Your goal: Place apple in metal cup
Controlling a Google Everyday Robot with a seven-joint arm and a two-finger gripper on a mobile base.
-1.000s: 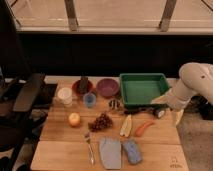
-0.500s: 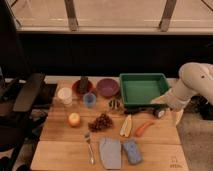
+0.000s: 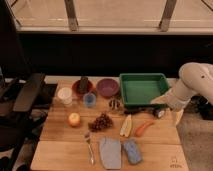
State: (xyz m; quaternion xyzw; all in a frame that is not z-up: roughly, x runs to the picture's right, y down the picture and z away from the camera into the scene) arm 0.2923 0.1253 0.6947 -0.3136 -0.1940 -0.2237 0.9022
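The apple [image 3: 74,119], small and yellow-orange, lies on the left part of the wooden table [image 3: 65,145], in front of the white cup. The metal cup [image 3: 115,104], small and silver-grey with dark reflections, stands near the table's middle, just left of the green tray. My white arm [image 3: 192,85] comes in from the right. My gripper [image 3: 158,112] is a pale shape well above the table at the tray's front right corner, far right of both the apple and the metal cup. It holds nothing that I can see.
A green tray [image 3: 142,89] sits at the back right. A white cup [image 3: 65,95], a blue cup [image 3: 89,99], a red bowl [image 3: 82,86] and a purple bowl [image 3: 106,86] stand at the back. Grapes [image 3: 101,121], a carrot [image 3: 144,128], a fork [image 3: 90,147], a grey cloth [image 3: 110,152] and a blue sponge [image 3: 132,151] lie in front.
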